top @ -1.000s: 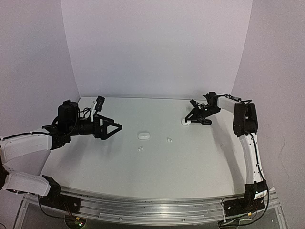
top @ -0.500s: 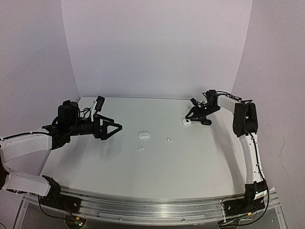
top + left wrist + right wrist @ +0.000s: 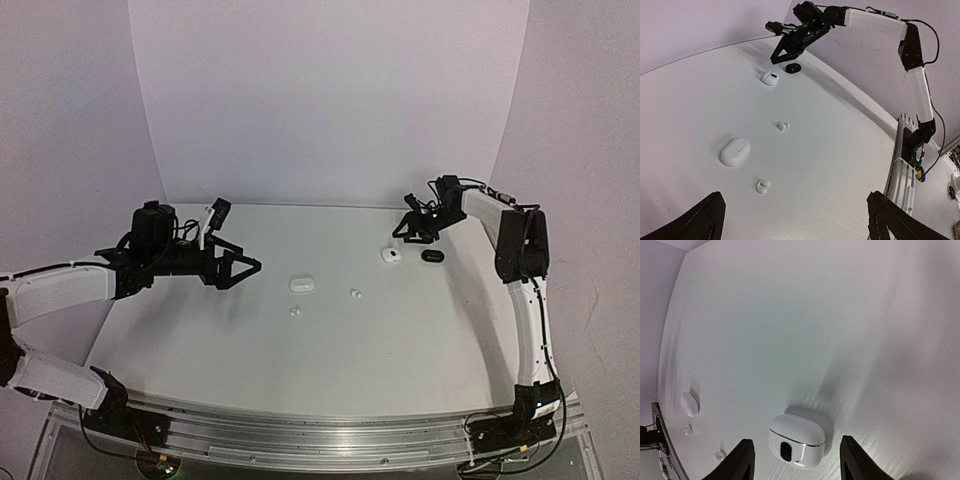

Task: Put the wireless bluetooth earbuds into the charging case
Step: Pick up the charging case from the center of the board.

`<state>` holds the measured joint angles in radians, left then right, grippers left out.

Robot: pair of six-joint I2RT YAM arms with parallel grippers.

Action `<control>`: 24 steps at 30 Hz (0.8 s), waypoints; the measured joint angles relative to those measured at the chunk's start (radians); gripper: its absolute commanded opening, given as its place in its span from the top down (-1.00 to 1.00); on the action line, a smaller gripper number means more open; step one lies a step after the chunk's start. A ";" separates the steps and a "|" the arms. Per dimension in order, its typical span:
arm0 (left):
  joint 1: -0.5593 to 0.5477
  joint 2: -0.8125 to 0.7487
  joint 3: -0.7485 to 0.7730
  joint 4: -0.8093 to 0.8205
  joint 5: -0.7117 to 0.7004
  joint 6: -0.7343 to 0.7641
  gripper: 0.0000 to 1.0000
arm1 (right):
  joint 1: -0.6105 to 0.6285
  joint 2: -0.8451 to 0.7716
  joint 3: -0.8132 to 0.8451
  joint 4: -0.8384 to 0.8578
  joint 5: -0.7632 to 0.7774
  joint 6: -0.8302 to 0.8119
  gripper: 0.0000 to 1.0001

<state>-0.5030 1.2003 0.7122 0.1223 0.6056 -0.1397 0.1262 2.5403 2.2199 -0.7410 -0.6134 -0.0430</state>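
Note:
Two white earbuds lie mid-table, one (image 3: 295, 311) nearer the front, the other (image 3: 355, 294) to its right; the left wrist view shows them as well (image 3: 763, 186) (image 3: 783, 126). A shut white oval charging case (image 3: 301, 284) (image 3: 735, 151) rests just behind the nearer one. Far right sit a shut white case with a dark oval mark (image 3: 391, 255) (image 3: 797, 440) and a small black case (image 3: 431, 256) (image 3: 793, 68). My right gripper (image 3: 410, 228) (image 3: 796, 440) hangs open above the marked case, fingers clear of it. My left gripper (image 3: 245, 267) (image 3: 795, 200) is wide open and empty, left of the oval case.
The white table (image 3: 420, 340) ends at a curved metal rail (image 3: 320, 430) in front. Purple walls (image 3: 330, 100) close in the back and both sides. The right arm's upright link (image 3: 525, 300) stands along the right edge.
The right gripper has opened, let go of the marked white case and drawn back and up, uncovering the black case beside it. The left gripper has edged slightly right.

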 measured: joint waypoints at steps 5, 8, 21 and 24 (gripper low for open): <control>0.000 0.242 0.251 -0.230 0.034 0.251 -0.99 | 0.021 -0.110 -0.003 0.023 0.000 0.007 -0.62; 0.000 0.446 0.451 -0.386 0.046 0.419 -0.99 | 0.045 -0.240 -0.065 0.077 0.009 0.006 -0.96; -0.028 0.961 0.883 -0.654 -0.020 0.939 -0.84 | 0.229 -0.707 -0.503 0.273 0.092 -0.007 -0.96; -0.043 1.012 0.916 -0.654 -0.041 0.984 -0.76 | 0.261 -0.738 -0.582 0.298 0.127 0.006 -0.97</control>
<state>-0.5462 2.2118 1.6283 -0.5318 0.5651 0.8447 0.3875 1.8023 1.6380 -0.4432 -0.4862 -0.0372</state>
